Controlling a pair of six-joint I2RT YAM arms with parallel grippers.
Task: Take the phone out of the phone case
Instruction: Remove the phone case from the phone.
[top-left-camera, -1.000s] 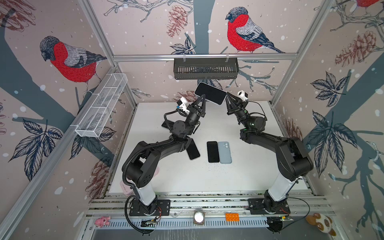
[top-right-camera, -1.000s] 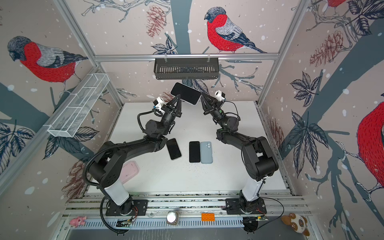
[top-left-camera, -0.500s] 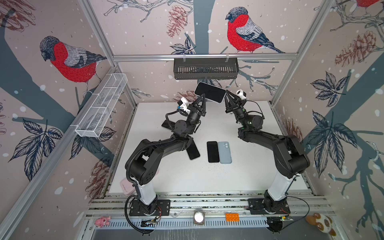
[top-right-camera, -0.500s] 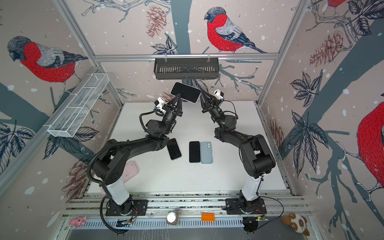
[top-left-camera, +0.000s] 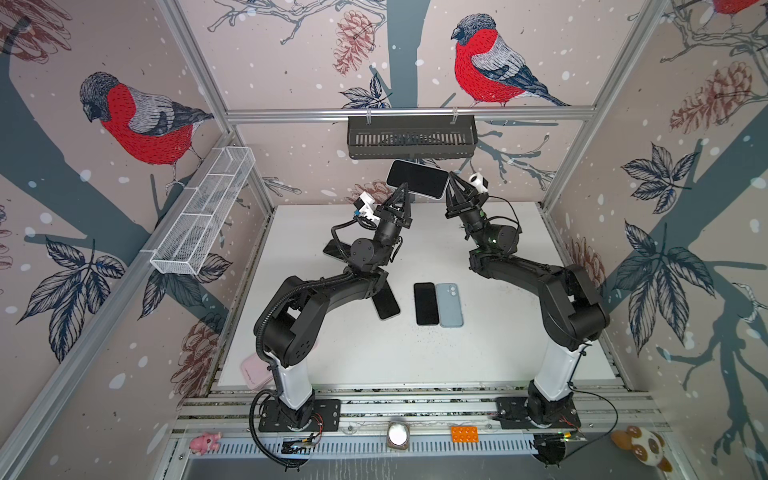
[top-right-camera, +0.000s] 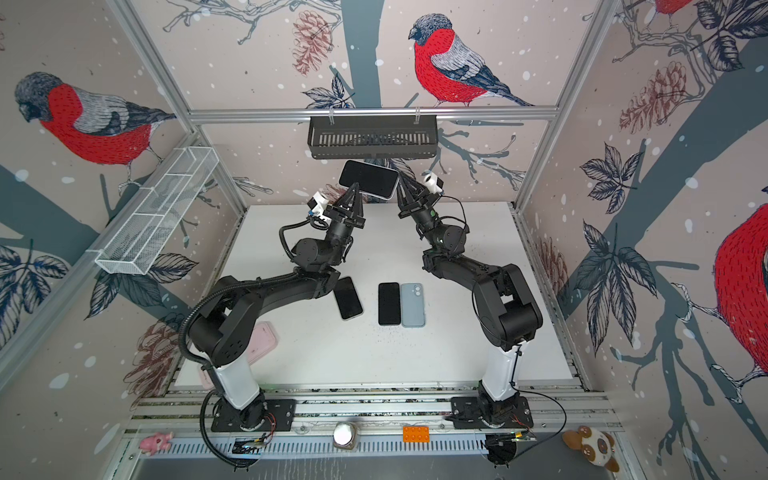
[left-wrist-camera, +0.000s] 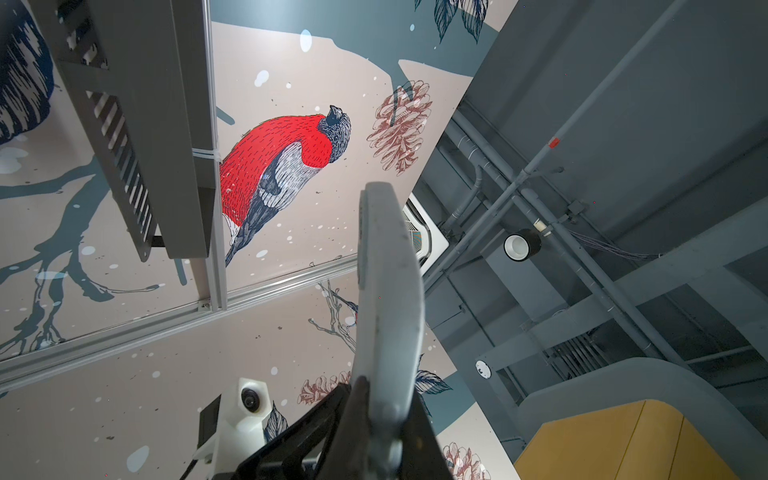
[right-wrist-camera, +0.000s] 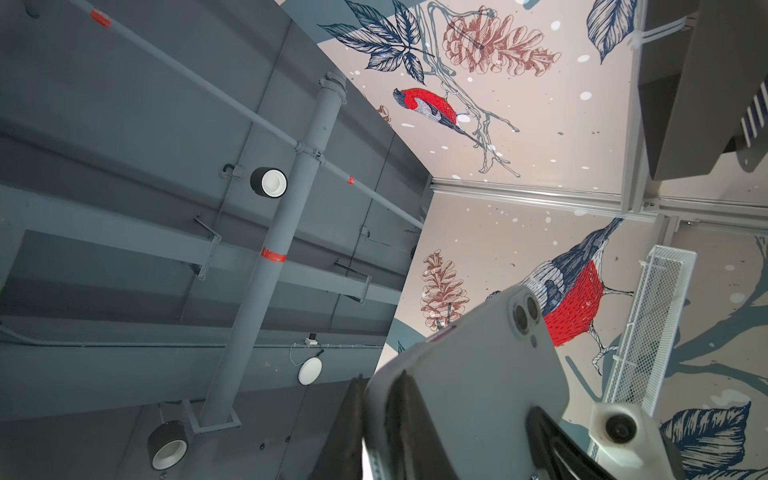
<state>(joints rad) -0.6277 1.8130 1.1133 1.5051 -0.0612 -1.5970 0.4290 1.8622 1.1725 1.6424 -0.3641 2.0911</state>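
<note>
The black-screened phone (top-left-camera: 415, 176) in its pale grey case (right-wrist-camera: 478, 374) hangs high above the white table's (top-left-camera: 498, 353) far edge. The left fingers (top-left-camera: 402, 193) and right fingers (top-left-camera: 452, 189) are each clamped on an opposite end.

Phone (top-left-camera: 417, 178) screen glossy black; case (left-wrist-camera: 388, 291) matt, scuffed.

Both arms reach up and inward, left gripper (top-left-camera: 404, 190) and right gripper (top-left-camera: 451, 188) pinched closed.
</note>
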